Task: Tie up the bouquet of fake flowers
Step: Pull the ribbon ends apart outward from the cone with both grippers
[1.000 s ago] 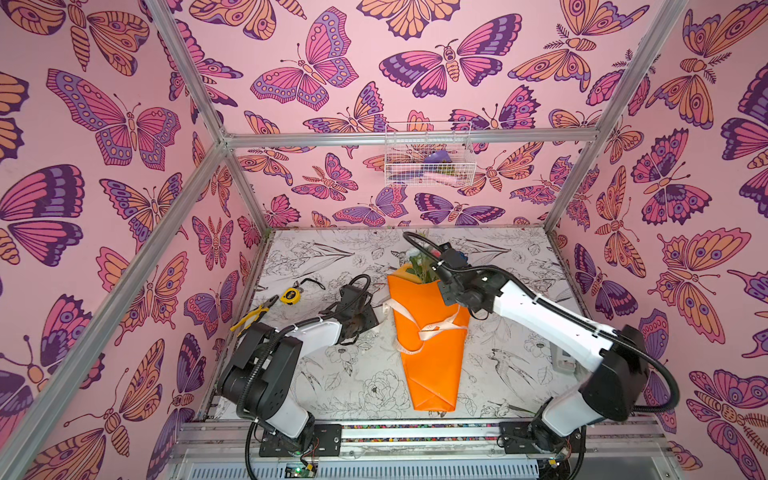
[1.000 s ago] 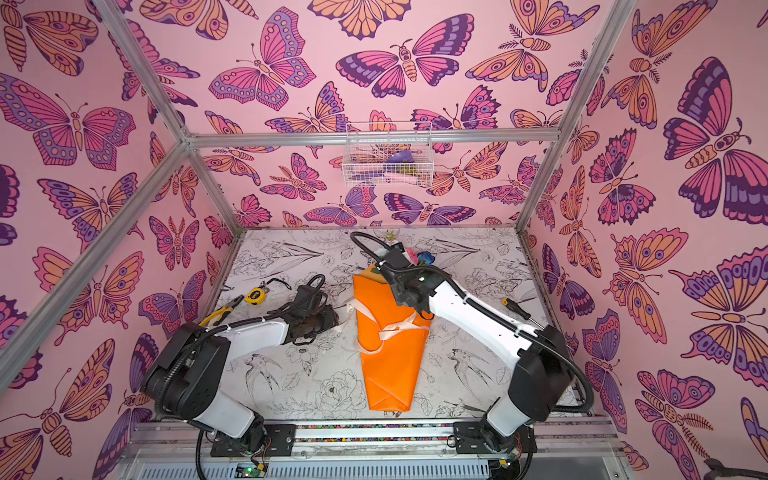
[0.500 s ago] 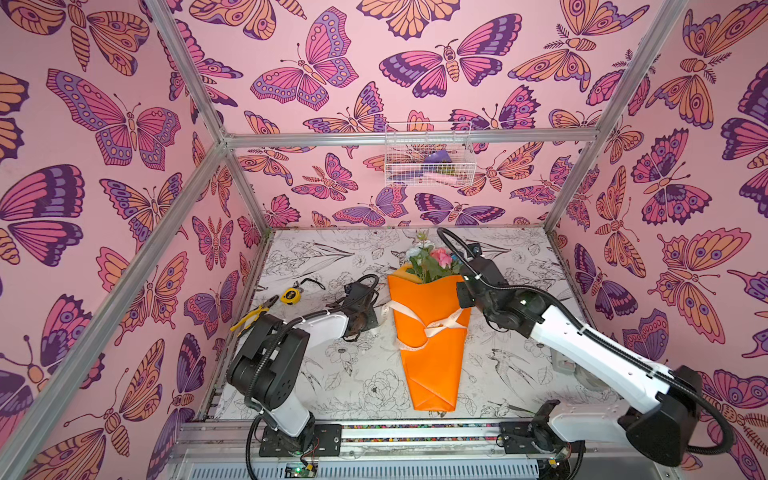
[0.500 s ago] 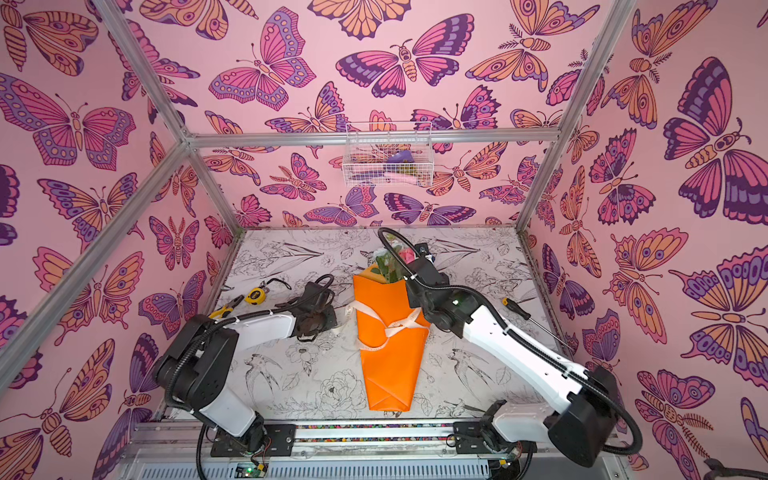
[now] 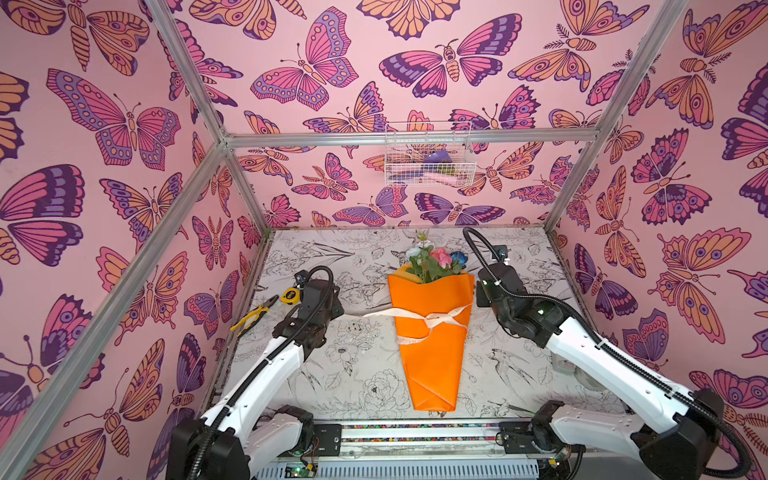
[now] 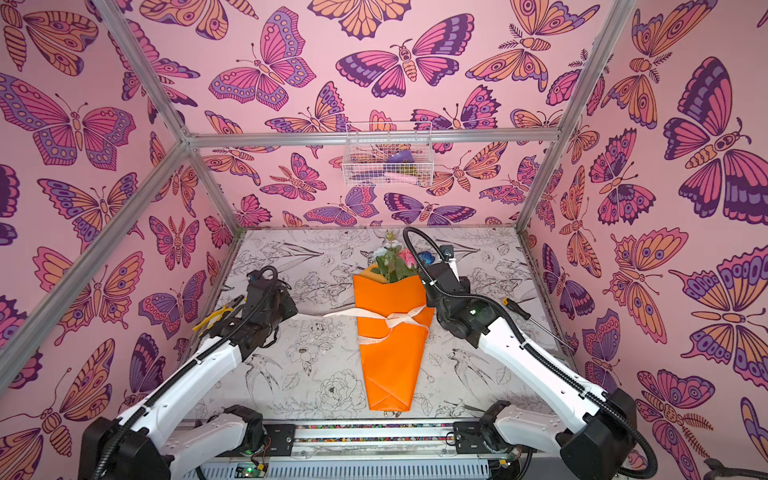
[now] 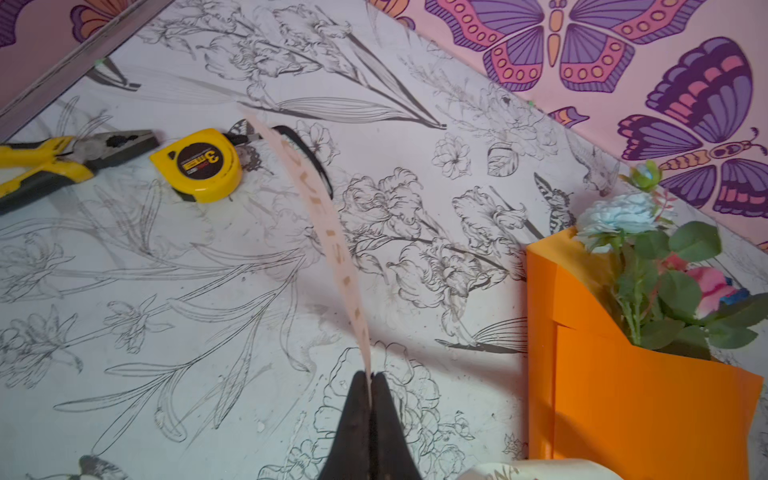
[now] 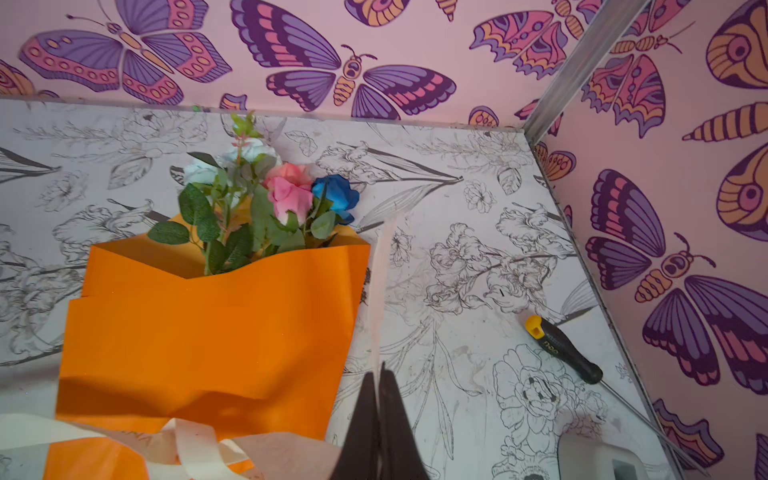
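Observation:
The bouquet of fake flowers [image 5: 430, 353] [image 6: 388, 357] lies mid-table in both top views, a bright orange paper cone with pink, white and blue blooms [image 8: 291, 191] at its far end. A cream ribbon [image 5: 432, 320] [image 6: 395, 320] crosses the cone in a loose knot. My left gripper [image 7: 370, 376] [image 5: 337, 312] is shut on the ribbon's left end [image 7: 328, 232], left of the cone. My right gripper [image 8: 380, 370] [image 5: 478, 300] is shut on the right end [image 8: 380, 291], beside the cone's right edge.
Yellow-handled pliers [image 5: 253, 318] and a yellow tape measure [image 5: 289, 295] lie by the left wall. A black screwdriver [image 6: 517, 309] [image 8: 561, 349] lies near the right wall. A wire basket [image 5: 428, 160] hangs on the back wall.
My left gripper has shut on the ribbon end. The right arm has drawn back to the right, off the top of the bouquet, and the ribbon now stretches out to both sides.

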You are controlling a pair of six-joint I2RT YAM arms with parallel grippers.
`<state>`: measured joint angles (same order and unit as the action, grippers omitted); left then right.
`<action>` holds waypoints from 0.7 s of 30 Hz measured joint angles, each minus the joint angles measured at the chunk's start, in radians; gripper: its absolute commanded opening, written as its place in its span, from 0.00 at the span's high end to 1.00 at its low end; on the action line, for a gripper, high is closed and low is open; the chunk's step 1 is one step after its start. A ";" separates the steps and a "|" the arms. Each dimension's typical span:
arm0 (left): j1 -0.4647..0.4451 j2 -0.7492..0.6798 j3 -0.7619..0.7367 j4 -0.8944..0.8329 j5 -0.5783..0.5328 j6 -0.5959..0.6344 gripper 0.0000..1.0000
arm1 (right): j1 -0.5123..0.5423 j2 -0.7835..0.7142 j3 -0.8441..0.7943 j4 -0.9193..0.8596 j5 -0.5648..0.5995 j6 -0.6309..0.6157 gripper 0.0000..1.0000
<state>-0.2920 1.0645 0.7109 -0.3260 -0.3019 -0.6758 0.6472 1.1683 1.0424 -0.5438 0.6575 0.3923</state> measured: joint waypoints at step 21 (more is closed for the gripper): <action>0.299 0.085 -0.124 0.003 0.037 -0.047 1.00 | -0.323 0.082 -0.127 -0.140 0.022 0.159 1.00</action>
<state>0.0071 1.1496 0.5865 -0.3233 -0.2653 -0.7231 0.3244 1.2507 0.9154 -0.6838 0.6796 0.5514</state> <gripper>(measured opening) 0.046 0.047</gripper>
